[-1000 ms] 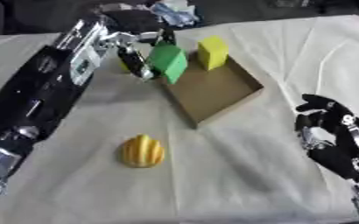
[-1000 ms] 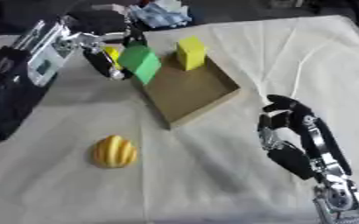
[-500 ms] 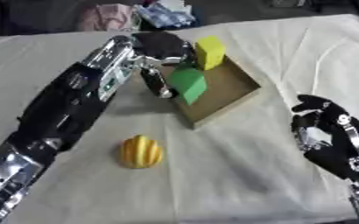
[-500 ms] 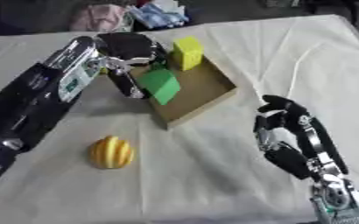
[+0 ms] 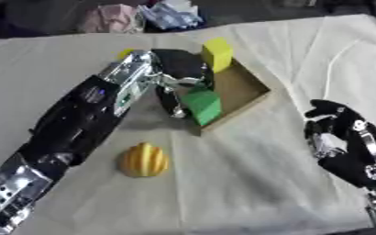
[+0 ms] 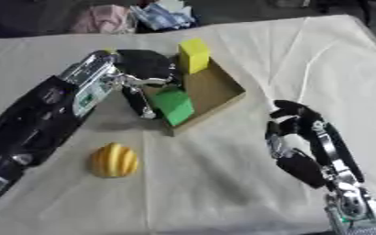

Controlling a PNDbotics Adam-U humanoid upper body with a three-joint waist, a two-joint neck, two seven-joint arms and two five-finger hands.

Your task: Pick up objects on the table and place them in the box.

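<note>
Toward the table's left near side, a yellow ribbed object [image 5: 145, 159], a croissant, lies on the cloth-covered table [image 5: 239, 193], well apart from the box and untouched. It is one of two pieces left to collect, the other a yellow object behind the left arm. Further along, the left hand [image 5: 178, 73] reaches in from the left edge and grasps a green block [image 5: 202, 105], fingers curled round it. The block hangs tilted at the near-left wall of the box [image 5: 247, 87]; whether it already rests inside or on the rim cannot be told. A yellow block [image 5: 217, 54] stands at the box's far corner, seemingly inside, so that one looks done. By this reading the task is roughly midway: one piece in, one being delivered, two waiting. At the table's right near corner the right hand [image 6: 291, 133] idles, fingers relaxed, holding nothing.
</note>
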